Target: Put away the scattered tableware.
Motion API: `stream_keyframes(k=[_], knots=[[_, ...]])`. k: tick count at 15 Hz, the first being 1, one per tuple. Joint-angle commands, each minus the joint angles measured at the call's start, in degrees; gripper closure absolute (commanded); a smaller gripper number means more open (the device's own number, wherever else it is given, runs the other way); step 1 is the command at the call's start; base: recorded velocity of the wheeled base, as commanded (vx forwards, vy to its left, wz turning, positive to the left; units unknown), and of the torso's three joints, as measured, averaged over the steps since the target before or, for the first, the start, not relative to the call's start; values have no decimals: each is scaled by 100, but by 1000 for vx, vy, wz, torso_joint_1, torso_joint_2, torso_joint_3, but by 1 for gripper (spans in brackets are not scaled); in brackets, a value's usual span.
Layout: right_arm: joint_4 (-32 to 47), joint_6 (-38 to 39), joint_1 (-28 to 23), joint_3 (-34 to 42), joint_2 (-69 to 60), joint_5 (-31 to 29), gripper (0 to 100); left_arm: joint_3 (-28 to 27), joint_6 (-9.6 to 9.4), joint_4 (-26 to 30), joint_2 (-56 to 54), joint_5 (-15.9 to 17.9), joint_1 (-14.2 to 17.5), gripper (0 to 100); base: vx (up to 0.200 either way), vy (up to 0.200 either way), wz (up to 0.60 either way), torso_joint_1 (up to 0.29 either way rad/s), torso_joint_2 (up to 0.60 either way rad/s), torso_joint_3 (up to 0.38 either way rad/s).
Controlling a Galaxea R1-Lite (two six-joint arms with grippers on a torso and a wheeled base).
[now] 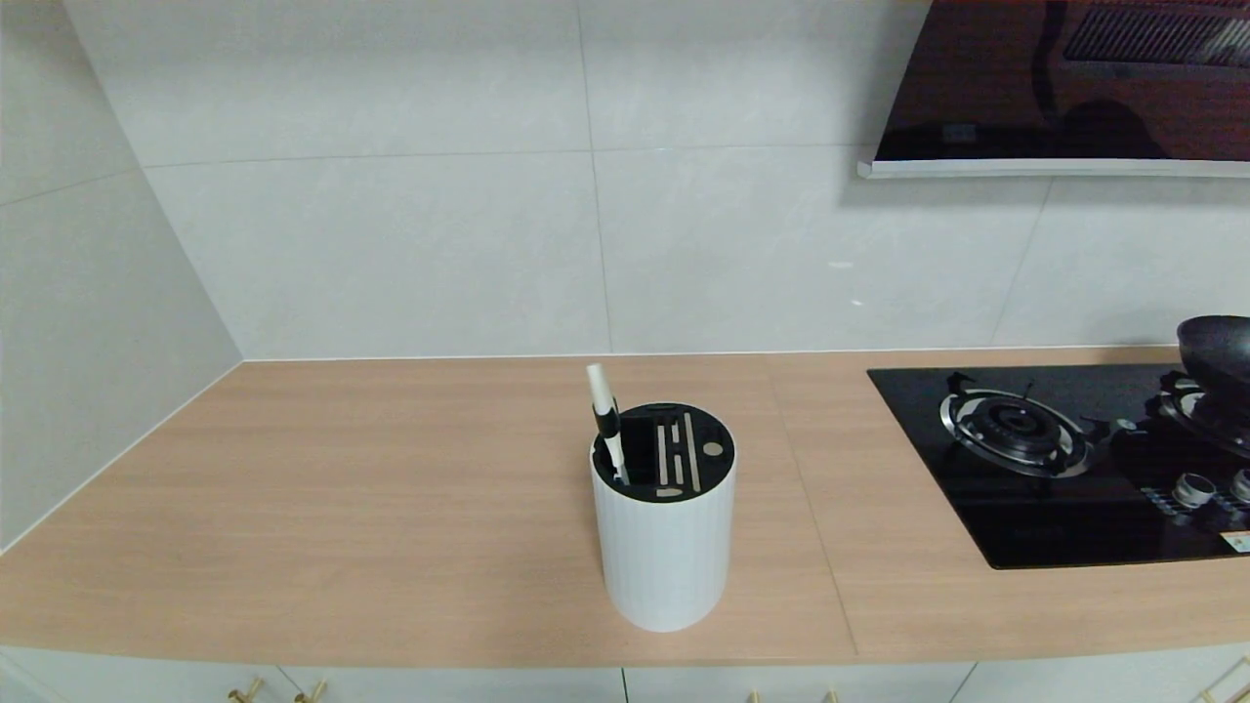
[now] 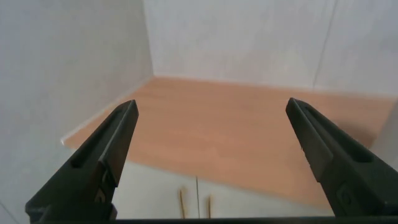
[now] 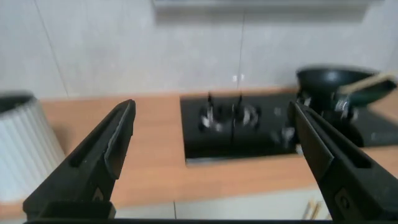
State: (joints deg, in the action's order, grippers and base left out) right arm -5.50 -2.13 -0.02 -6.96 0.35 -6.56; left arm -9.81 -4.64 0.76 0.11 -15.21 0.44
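A white ribbed utensil holder (image 1: pixel 664 527) with a black slotted lid stands on the wooden counter (image 1: pixel 391 488), near its front edge at the middle. One white utensil with a black band (image 1: pixel 605 420) sticks upright out of the lid's left side. My left gripper (image 2: pixel 211 112) is open, held off the counter's front edge and facing the bare left corner. My right gripper (image 3: pixel 214 112) is open too, in front of the counter with the holder's side (image 3: pixel 25 149) at one edge of its view and the stove (image 3: pixel 249 124) ahead. Nothing is between either pair of fingers.
A black gas stove (image 1: pixel 1064 459) fills the counter's right end, with a dark pan (image 1: pixel 1216 351) on the far burner. A range hood (image 1: pixel 1064 88) hangs above it. Tiled walls close the back and left. White cabinet doors with brass handles (image 2: pixel 193 202) lie below the counter.
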Motion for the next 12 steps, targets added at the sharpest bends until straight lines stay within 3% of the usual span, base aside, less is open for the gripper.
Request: stream_keyframes(k=[1, 2, 3, 4, 12], knots=[[-487, -6, -6, 696, -35, 304, 0, 981, -37, -497, -11, 423, 9, 0, 0, 0, 0, 0, 0, 0], [-329, 20, -6, 696, -35, 586, 0, 981, -1, -383, -11, 678, 0, 0, 0, 0, 0, 0, 0, 0], [-48, 11, -6, 696, -35, 682, 0, 981, 174, -278, -11, 1029, 0, 0, 0, 0, 0, 0, 0, 0], [576, -33, -6, 687, -35, 691, 0, 981, 210, -40, -2, 1539, 0, 0, 0, 0, 0, 0, 0, 0], [541, 46, 2, 687, -35, 805, 0, 981, 421, -58, -2, 1609, -53, 0, 0, 0, 0, 0, 0, 0]])
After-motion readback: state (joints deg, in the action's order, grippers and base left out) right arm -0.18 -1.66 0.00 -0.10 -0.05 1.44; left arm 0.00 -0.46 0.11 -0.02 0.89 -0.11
